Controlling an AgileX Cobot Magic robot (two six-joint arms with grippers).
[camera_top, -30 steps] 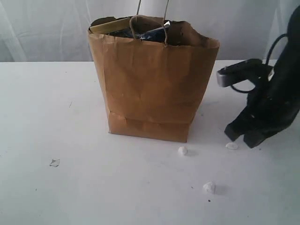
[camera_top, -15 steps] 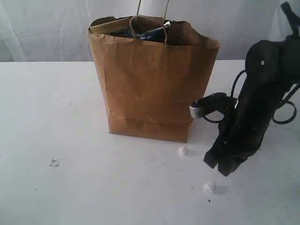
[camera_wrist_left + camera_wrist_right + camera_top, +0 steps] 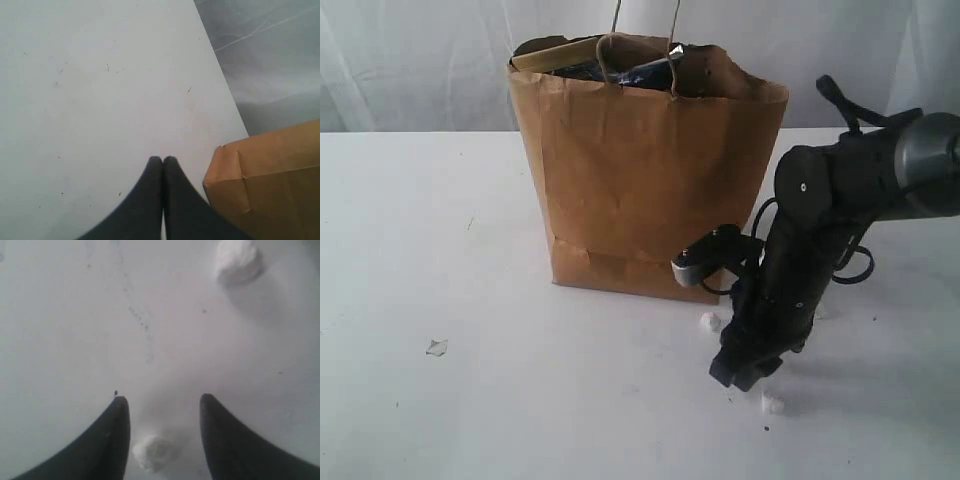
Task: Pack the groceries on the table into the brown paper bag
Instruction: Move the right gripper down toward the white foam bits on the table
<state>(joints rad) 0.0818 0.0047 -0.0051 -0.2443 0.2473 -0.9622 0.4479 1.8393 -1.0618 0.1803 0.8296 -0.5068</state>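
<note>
Brown paper bag [image 3: 640, 180] upright at frame centre, rim creased, dark-blue packet [image 3: 650, 72] poking out. White bench [image 3: 440, 250], pale curtain [image 3: 420, 60] behind. Right tool [image 3: 162, 398] released, straddling a white crumb [image 3: 152, 452]; left tool [image 3: 163, 159] clenched, empty.

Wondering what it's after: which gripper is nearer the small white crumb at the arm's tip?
Right. The right gripper, open, straddles the small white crumb; the left gripper is shut beside the brown paper bag.

The exterior camera looks slightly down across the tabletop [image 3: 470, 400], facing the brown paper bag [image 3: 640, 180]. The left wrist camera looks down at bare tabletop beside the bag's corner. The right wrist camera sits very close over white crumbs [image 3: 152, 452], which the exterior view also shows.
</note>
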